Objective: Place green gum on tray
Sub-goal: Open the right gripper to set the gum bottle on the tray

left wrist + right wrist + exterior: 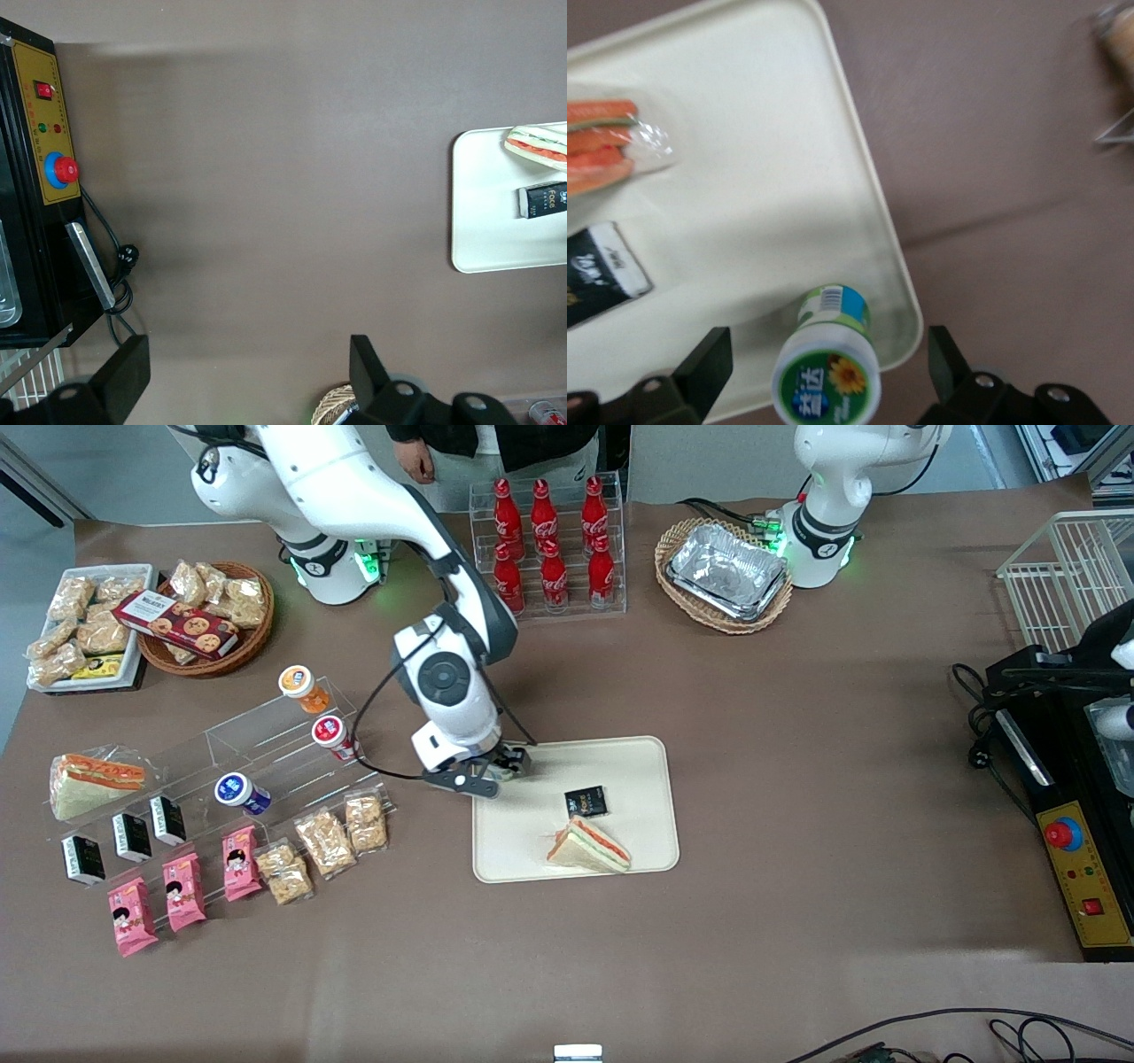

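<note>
The green gum (829,365), a white bottle with a green label and a green-rimmed lid, stands on the cream tray (771,133) just inside a rounded corner. My gripper (828,359) is directly above it, open, with one black finger (709,363) on each side and a gap to the bottle. In the front view the gripper (505,766) hangs over the corner of the tray (532,841) nearest the acrylic stand and mostly hides the gum. The tray also shows in the left wrist view (487,204).
A wrapped sandwich (587,846) and a black packet (586,802) lie on the tray. An acrylic stand beside it holds orange-lidded (301,686), red-lidded (330,733) and blue-lidded (237,792) bottles and snack packets. A cola rack (549,540) and a foil tray (726,571) stand farther away.
</note>
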